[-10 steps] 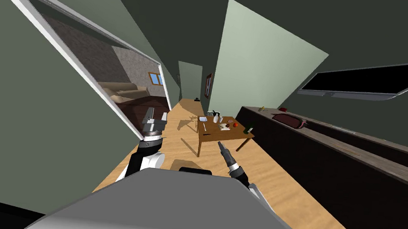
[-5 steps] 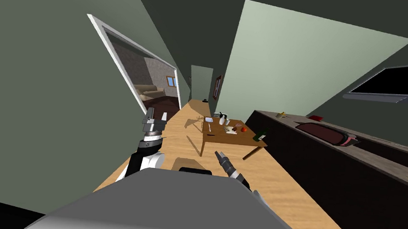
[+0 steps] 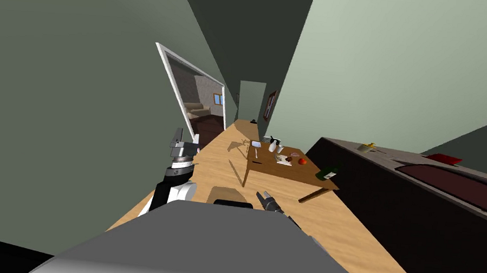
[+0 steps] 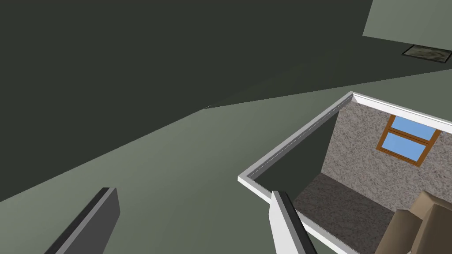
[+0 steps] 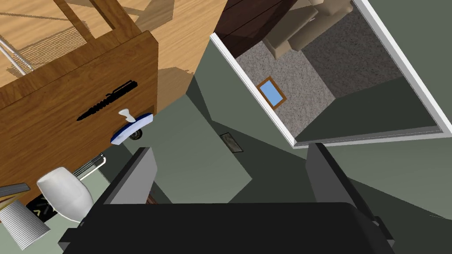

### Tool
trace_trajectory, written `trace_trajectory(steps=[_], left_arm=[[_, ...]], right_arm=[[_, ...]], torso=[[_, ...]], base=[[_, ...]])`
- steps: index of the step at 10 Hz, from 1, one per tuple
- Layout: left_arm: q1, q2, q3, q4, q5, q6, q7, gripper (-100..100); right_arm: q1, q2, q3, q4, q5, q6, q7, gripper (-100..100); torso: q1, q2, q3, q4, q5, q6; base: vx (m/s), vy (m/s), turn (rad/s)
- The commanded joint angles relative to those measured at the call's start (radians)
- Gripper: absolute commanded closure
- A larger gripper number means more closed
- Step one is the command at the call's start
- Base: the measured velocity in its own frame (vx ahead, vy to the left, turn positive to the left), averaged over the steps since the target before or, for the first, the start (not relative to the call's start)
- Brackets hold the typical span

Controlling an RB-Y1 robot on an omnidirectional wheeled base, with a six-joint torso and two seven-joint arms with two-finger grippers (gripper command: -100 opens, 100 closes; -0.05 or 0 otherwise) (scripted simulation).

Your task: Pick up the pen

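Observation:
The pen point(image 5: 107, 100) is black and slim and lies flat on a brown wooden table point(image 5: 53, 128), close to one edge. In the head view the pen point(image 3: 257, 162) is a small dark line at the near left of the table point(image 3: 288, 174), a short way ahead of me. My right gripper point(image 3: 263, 197) is low by my chest, short of the table, and its fingers point(image 5: 132, 176) stand open and empty. My left gripper point(image 3: 178, 138) is raised at my left, open, with nothing in it.
On the table are a white vase point(image 3: 273, 145), a red fruit point(image 3: 302, 161), a green bottle point(image 3: 327, 173) at its right edge and a white and blue object point(image 5: 131, 125) beside the pen. A long dark counter point(image 3: 394, 204) runs along the right. A white-framed doorway point(image 3: 172, 77) opens on the left.
I have moved forward and turned, so the table and counter are nearer and the doorway has slid right. My right gripper has sunk lower toward my chest. The left arm holds still.

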State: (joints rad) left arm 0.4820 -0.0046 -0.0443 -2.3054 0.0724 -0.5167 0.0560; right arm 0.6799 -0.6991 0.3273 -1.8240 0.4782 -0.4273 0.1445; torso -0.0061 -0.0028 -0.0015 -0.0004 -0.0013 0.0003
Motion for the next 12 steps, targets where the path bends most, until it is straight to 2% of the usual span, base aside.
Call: trace_trajectory(steps=[1,3,4,5,6,8,9,11,12], left_arm=[[0.0,0.0,0.0,0.0,0.0,0.0,0.0,0],[0.0,0.0,0.0,0.0,0.0,0.0,0.0,0],[0.0,0.0,0.0,0.0,0.0,0.0,0.0,0],[0.0,0.0,0.0,0.0,0.0,0.0,0.0,0],[0.0,0.0,0.0,0.0,0.0,0.0,0.0,0],[0.0,0.0,0.0,0.0,0.0,0.0,0.0,0],[0.0,0.0,0.0,0.0,0.0,0.0,0.0,0],[0.0,0.0,0.0,0.0,0.0,0.0,0.0,0],[0.0,0.0,0.0,0.0,0.0,0.0,0.0,0]], right_arm=[[0.01,-0.02,0.006,0.028,0.015,-0.006,0.005,-100],[0.026,-0.086,0.05,0.09,0.076,0.025,0.007,-100],[0.026,-0.097,0.05,0.087,0.076,0.025,0.007,-100],[0.034,-0.133,0.071,0.115,0.105,0.044,0.006,-100],[0.034,-0.133,0.071,0.121,0.105,0.044,0.006,-100],[0.047,-0.19,0.113,0.181,0.158,0.087,0.001,-100],[0.047,-0.199,0.113,0.181,0.158,0.087,0.001,-100],[0.059,-0.257,0.153,0.239,0.204,0.138,-0.008,-100],[0.059,-0.258,0.153,0.239,0.204,0.138,-0.008,-100]], torso=[[0.0,0.0,0.0,0.0,0.0,0.0],[0.001,-0.001,0.0,0.0,0.0,0.0],[0.0,-0.001,0.0,0.0,0.0,0.0],[0.001,-0.001,-0.001,0.0,0.0,0.001],[0.001,-0.002,-0.001,0.0,0.0,0.001],[0.001,-0.003,-0.002,-0.001,0.0,0.0],[0.0,-0.004,-0.002,-0.001,0.0,0.001],[0.001,-0.005,-0.003,-0.001,0.0,0.001],[0.001,-0.006,-0.004,-0.001,0.0,0.001]], base=[[-0.022,-0.045,0.263],[-0.029,-0.039,0.399],[-0.025,-0.033,0.398],[-0.013,-0.03,0.398],[-0.004,-0.026,0.307],[0.005,-0.03,0.43],[0.012,-0.03,0.42],[0.032,-0.028,0.385],[0.034,-0.028,0.438]])
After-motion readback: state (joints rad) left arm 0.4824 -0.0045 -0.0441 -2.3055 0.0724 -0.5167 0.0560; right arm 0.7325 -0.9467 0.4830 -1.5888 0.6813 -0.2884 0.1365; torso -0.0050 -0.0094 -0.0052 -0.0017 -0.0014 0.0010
